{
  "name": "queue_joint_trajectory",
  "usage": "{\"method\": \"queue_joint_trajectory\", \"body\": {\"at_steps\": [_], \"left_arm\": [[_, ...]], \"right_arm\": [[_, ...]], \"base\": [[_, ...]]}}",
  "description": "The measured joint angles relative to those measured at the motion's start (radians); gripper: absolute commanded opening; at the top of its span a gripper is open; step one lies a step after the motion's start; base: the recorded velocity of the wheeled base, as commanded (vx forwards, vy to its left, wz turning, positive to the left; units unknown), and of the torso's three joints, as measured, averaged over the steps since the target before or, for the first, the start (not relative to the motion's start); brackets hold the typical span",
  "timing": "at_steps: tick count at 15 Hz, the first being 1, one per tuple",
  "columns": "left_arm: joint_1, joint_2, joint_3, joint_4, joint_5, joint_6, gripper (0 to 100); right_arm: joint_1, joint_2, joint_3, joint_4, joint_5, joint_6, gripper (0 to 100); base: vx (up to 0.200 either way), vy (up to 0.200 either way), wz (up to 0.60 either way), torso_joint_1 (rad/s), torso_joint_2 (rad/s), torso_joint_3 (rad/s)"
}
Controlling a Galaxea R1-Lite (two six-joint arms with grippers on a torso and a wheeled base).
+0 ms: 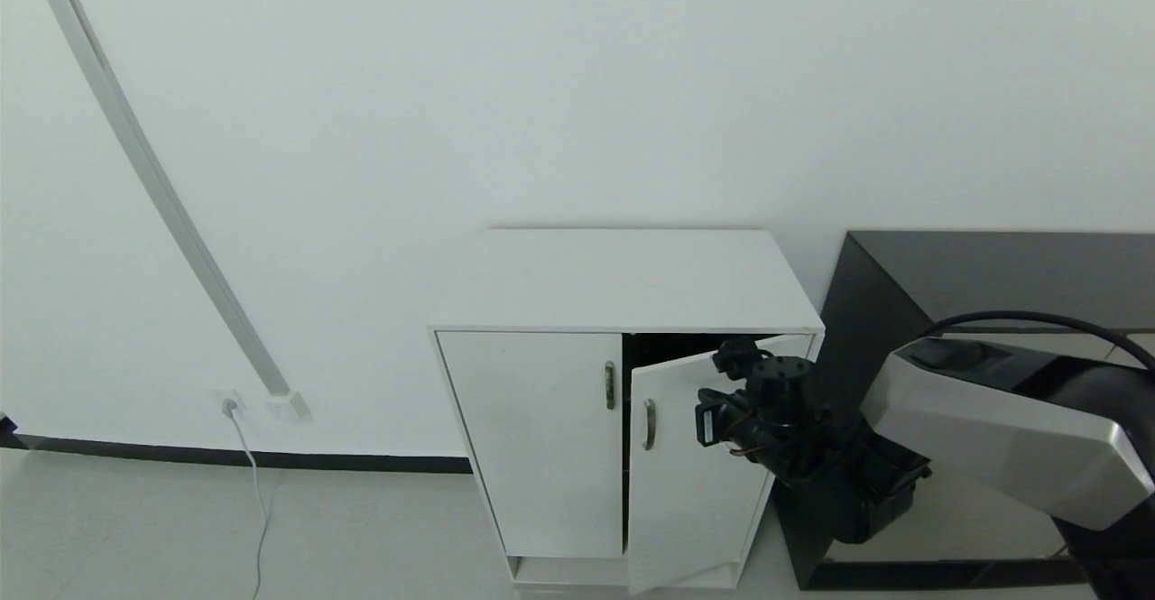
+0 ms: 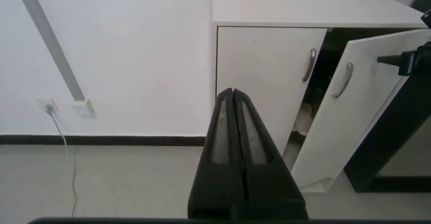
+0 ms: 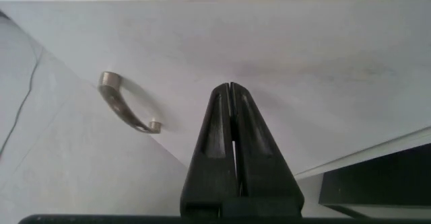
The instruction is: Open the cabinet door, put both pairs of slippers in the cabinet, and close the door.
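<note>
The right claw (image 3: 231,93) sits before the cabinet (image 1: 623,280)'s right door (image 1: 677,492).

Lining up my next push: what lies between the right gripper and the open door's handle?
Only bare white door panel, as the right wrist view shows. The right gripper, jaws shut, points at the door face, apart from the handle.
</note>
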State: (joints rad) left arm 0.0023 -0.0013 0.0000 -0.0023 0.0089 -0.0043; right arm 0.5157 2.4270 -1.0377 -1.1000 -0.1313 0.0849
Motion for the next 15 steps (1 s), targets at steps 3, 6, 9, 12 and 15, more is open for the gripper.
{"method": "queue_joint_trajectory", "body": {"at_steps": [3, 6, 9, 12, 15], "left_arm": [[0.000, 0.000, 0.000, 0.000, 0.000, 0.000, 0], [0.000, 0.000, 0.000, 0.000, 0.001, 0.000, 0], [0.000, 0.000, 0.000, 0.000, 0.001, 0.001, 0], [0.001, 0.000, 0.000, 0.000, 0.001, 0.001, 0], [0.000, 0.000, 0.000, 0.000, 0.001, 0.001, 0]], "right_arm": [[-0.006, 0.030, -0.071, 0.047, -0.001, -0.005, 0], [-0.007, 0.060, -0.137, 0.081, -0.004, -0.005, 0], [-0.017, 0.075, -0.178, 0.101, -0.004, -0.005, 0], [-0.037, 0.082, -0.213, 0.115, -0.004, -0.006, 0], [-0.045, 0.100, -0.238, 0.123, -0.002, -0.006, 0]], "base": [[0.000, 0.000, 0.00, 0.000, 0.00, 0.000], [0.000, 0.000, 0.00, 0.000, 0.00, 0.000], [0.000, 0.000, 0.00, 0.000, 0.00, 0.000], [0.000, 0.000, 0.00, 0.000, 0.00, 0.000], [0.000, 0.000, 0.00, 0.000, 0.00, 0.000]]}}
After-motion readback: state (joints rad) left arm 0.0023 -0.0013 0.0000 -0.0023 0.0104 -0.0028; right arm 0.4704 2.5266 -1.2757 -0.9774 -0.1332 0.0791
